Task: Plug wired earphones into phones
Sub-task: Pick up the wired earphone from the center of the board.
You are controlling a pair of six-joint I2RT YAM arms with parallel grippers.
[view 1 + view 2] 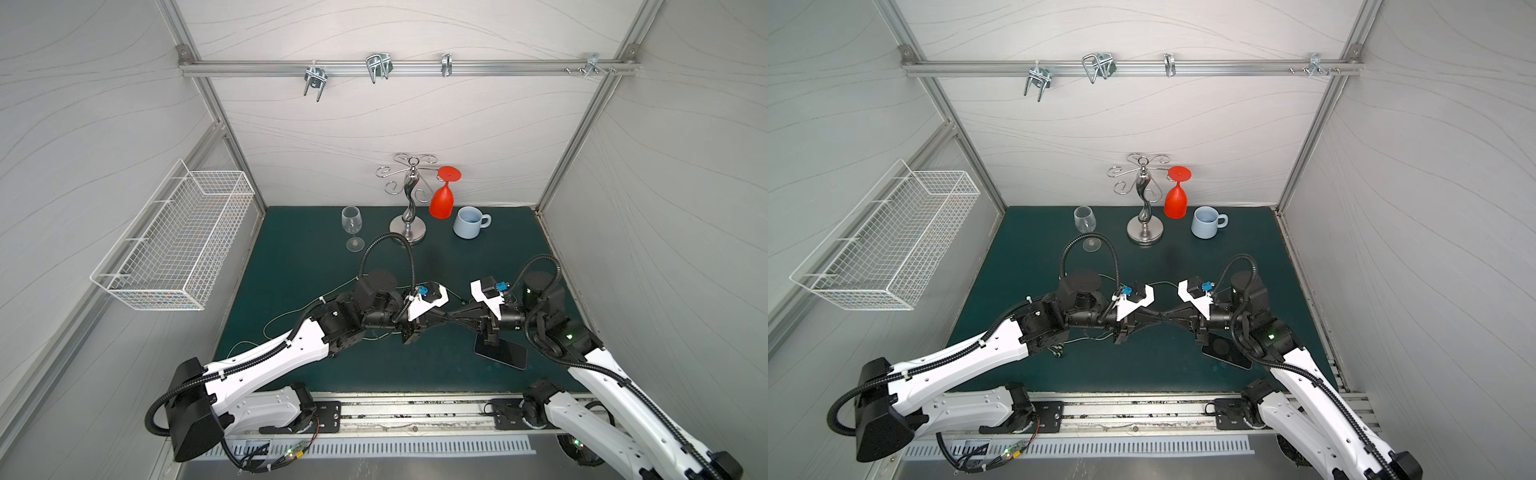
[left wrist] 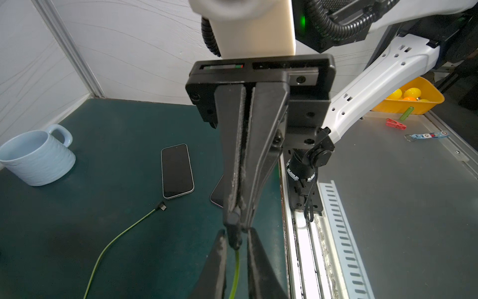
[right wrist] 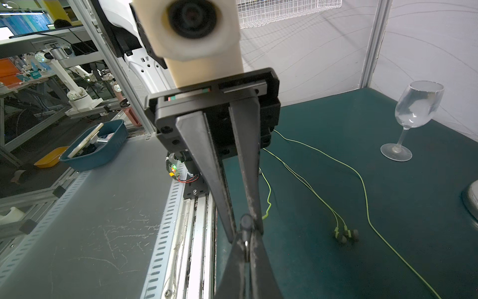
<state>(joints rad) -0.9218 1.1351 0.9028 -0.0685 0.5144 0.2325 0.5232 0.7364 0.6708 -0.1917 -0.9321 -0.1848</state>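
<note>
**A:** Starting out behind the left gripper [image 2: 236, 231]: a pair of earbuds [image 3: 345, 234] lies on the green mat [image 2: 77, 246], thin yellow-green cables [image 3: 313, 190] trailing back under that arm

**B:** And the left gripper itself?

**A:** Barely open! Its fingers flank the dark plug [image 2: 234, 239] with a sliver of mat showing beside it. Whether they pinch it, I cannot tell

**B:** Tip to tip with it comes the right gripper [image 2: 236, 221], jaws fully closed and clamped on that plug's other end. The cable [image 2: 236, 274] runs out between the left fingers

**A:** Further right, down below the right gripper's wrist, one phone [image 2: 177, 170] lies flat on the mat, screen up. A second phone [image 2: 218, 191] is half hidden behind those clamped fingers

**B:** And a second plug [image 2: 161, 206] lies loose just beside the first phone's short edge, not in it
</note>
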